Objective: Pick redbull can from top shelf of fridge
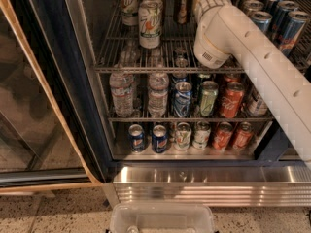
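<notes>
Several redbull cans (pixel 292 29), slim and blue-and-silver, stand in rows at the right of the top shelf (pixel 146 68) of the fridge (pixel 85 106). My white arm (pixel 252 62) reaches in from the lower right, and its rounded joint (pixel 212 35) hangs over the shelf's front rail. The gripper is hidden behind the arm's ribbed wrist (pixel 210 1), at the middle of the top shelf, left of the redbull cans. A dark bronze can (pixel 182 4) stands just left of the wrist.
White-and-green cans (pixel 149 23) stand at the top shelf's left. Water bottles (pixel 121 93) and soda cans (pixel 231 100) fill the lower shelves. The glass door (pixel 29 110) stands open at left. A clear plastic bin (pixel 163 218) sits on the floor below the ribbed steel base panel (pixel 209 186).
</notes>
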